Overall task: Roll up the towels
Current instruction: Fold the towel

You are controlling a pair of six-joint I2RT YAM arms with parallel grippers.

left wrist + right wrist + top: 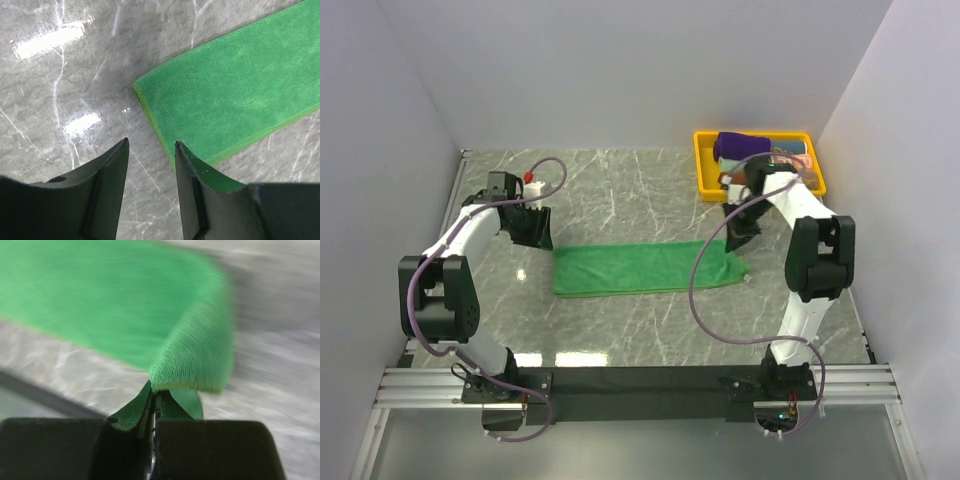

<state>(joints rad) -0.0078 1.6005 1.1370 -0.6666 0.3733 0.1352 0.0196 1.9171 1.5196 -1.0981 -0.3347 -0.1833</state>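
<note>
The green towel [640, 268] lies flat on the table [610, 190], its right end pinched in the clenched right gripper [154, 401] — the left gripper [150, 146], jaws apart, hovers at the other end — so the roll may start loose and crooked.

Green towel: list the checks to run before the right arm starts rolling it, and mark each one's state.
1. The right gripper is shut on the green towel at its edge: ok.
2. How many layers it holds: cannot tell, the right wrist view is blurred.
3. The towel lies flat as a long strip: ok.
4. The left gripper is open and holds nothing: ok.
5. The towel's left end is pinned down: not ok, the left gripper is off the cloth beside its corner.
6. The purple towel sits in the yellow tray, off the rolling path: ok.
</note>
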